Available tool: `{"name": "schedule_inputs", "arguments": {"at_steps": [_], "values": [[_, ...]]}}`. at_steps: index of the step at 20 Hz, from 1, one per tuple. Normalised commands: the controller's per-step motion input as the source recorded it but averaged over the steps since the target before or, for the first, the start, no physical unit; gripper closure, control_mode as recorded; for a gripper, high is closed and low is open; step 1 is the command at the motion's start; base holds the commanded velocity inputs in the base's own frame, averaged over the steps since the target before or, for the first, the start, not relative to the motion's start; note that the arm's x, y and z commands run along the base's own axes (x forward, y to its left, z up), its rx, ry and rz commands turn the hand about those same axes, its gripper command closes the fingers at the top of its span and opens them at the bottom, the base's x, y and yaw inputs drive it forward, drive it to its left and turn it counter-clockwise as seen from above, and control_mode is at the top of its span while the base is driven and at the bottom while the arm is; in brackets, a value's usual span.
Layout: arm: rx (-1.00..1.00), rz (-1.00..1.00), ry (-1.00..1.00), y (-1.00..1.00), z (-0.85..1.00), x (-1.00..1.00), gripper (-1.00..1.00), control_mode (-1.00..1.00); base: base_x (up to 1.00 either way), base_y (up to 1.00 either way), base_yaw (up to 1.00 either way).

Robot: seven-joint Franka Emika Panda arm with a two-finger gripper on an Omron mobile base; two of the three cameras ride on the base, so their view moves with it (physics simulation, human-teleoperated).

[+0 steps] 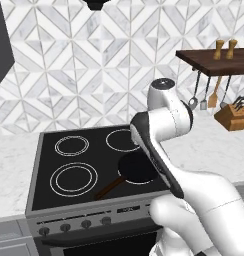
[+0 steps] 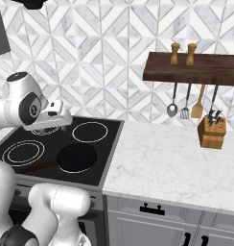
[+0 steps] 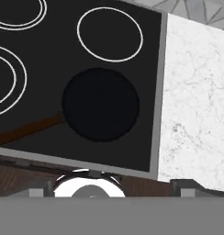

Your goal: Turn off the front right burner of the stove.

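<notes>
1. Left base view: the stove (image 1: 44, 165) lay in front of and below the arm, its black glass bearing two double-ringed burners on the left. A black frying pan (image 1: 137, 167) sat at the front right of the glass, partly hidden behind the arm's forearm, with its brown handle (image 1: 110, 188) angling toward the front edge. The front right burner lay under the pan and its ring showed partly around the pan's front edge. Small dark knobs (image 1: 75, 226) ran along the front panel. The gripper itself was hidden behind the arm.

2. Right base view: the hand (image 2: 54, 115) hung above the cooktop, high over the front part, with the pan (image 2: 76, 157) below it. To its right stretched a white marble counter (image 2: 176, 158), and farther right a knife block (image 2: 212, 131) under a wooden shelf (image 2: 193, 68) with hanging utensils (image 2: 186, 103). Whether the fingers were spread or closed could not be told.

3. Hand view: looking straight down, the pan (image 3: 101, 104) lay directly below the hand, centred, with its handle (image 3: 26, 130) running left. A single white ring (image 3: 110, 34) lay beyond it and the counter (image 3: 196, 101) to the right. The fingertips were not clearly visible, so the gripper's state could not be told.
</notes>
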Motion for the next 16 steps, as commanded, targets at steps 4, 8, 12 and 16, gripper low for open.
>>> {"name": "schedule_inputs", "arguments": {"at_steps": [4,8,12,16], "values": [[-0.42,0.18,0.01,1.00,-0.99,-0.66,-1.00,-1.00,0.00,0.00,0.00],[-0.47,0.19,0.00,0.99,-1.00,-0.79,-1.00,-1.00,0.00,0.00,0.00],[-0.52,0.21,0.00,0.99,-1.00,-0.67,-1.00,-1.00,0.00,0.00,0.00],[-0.52,0.24,0.02,0.90,-1.00,-0.42,-1.00,-1.00,0.00,0.00,0.00]]}}
